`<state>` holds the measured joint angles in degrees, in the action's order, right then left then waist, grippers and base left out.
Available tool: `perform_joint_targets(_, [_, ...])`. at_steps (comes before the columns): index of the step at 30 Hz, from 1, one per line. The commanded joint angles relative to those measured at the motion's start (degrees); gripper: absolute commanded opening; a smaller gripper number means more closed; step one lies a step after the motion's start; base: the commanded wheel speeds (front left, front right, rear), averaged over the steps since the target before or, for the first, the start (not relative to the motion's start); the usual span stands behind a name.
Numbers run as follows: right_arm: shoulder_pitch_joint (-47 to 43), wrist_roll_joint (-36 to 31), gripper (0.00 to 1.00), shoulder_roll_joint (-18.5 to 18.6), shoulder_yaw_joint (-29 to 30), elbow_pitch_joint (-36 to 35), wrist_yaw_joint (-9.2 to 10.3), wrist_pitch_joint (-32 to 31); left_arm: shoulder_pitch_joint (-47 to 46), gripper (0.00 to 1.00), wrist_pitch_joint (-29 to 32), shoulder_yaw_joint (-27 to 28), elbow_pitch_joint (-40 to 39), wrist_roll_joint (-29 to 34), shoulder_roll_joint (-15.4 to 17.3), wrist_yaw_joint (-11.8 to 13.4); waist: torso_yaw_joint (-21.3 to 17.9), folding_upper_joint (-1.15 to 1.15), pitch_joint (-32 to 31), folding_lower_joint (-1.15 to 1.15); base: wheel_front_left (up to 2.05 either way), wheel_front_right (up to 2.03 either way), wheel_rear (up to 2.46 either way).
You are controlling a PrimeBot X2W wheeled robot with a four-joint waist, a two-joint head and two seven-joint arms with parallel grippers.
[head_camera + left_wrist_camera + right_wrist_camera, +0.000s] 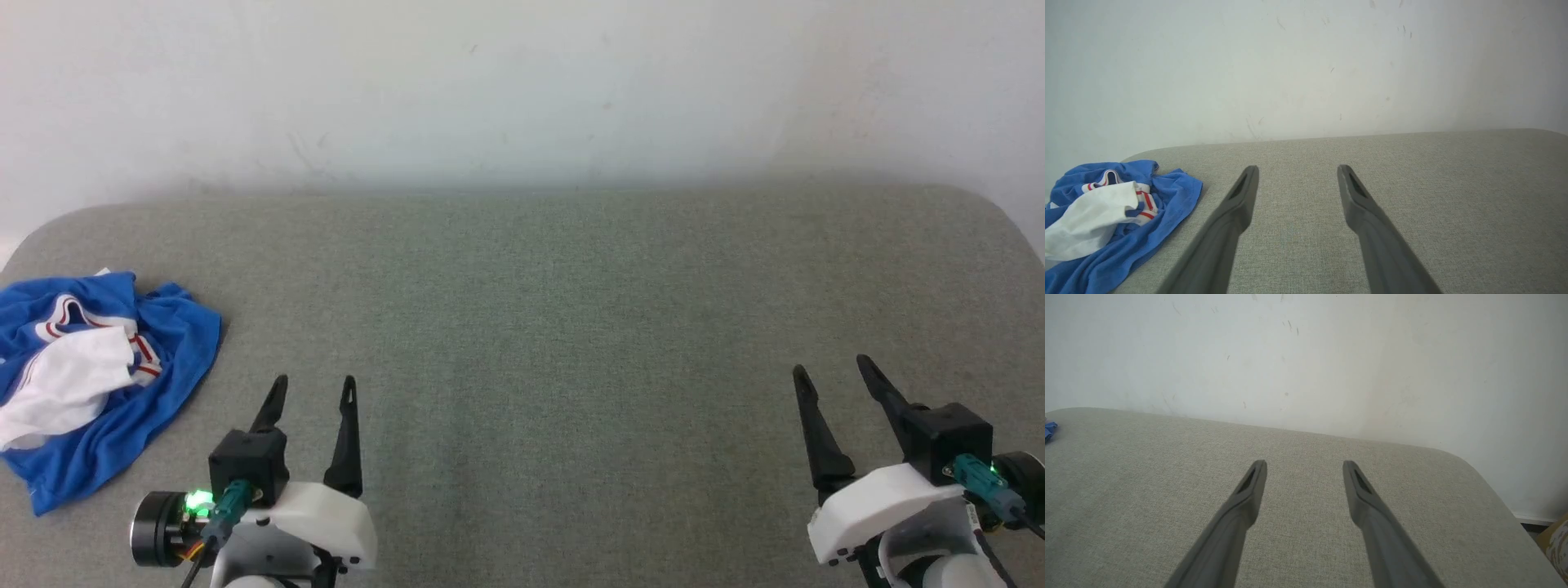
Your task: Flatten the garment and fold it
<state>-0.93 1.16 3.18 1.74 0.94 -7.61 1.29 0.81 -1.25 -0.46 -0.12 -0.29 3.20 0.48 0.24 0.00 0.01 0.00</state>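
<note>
A: Where did the garment [98, 384] lie?
B: Crumpled in a heap at the left edge of the tabletop [555, 327], blue with a white sleeve on top. It lay near the left pincer [315, 380], to its left and not touching it.
A: Pincers?
B: Both released, fingers spread. The right pincer [830, 365] sat toward the right side, well apart from the cloth.
A: Room?
B: A broad grey stretch lay between the two pincers — corners rounded, pale wall [522, 82] along the back edge.
</note>
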Motion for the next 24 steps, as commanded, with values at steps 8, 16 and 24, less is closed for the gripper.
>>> perform_joint_targets(8, [-0.12, 0.67, 1.00, -0.07, 1.14, 0.48, 0.02, 1.43, 0.85, 1.00, -1.46, -0.17, -0.20, -0.59, -0.06, 0.21, 1.11, 0.00, -0.14, 0.00, 0.00, 0.00, 0.00])
perform_joint_targets(16, [-0.19, 0.83, 1.00, -0.09, 1.60, 0.59, 0.03, 2.38, 1.35, 1.00, -2.42, -0.20, -0.24, -0.74, -0.08, 0.25, 3.23, 0.00, -0.41, 0.00, 0.00, 0.00, 0.00])
perform_joint_targets(24, [-0.34, 1.14, 1.00, -0.11, 1.90, 0.76, 0.04, 3.34, 1.94, 1.00, -3.38, -0.28, -0.28, -0.77, -0.10, 0.24, 6.23, 0.00, -0.60, 0.00, 0.00, 0.00, 0.00])
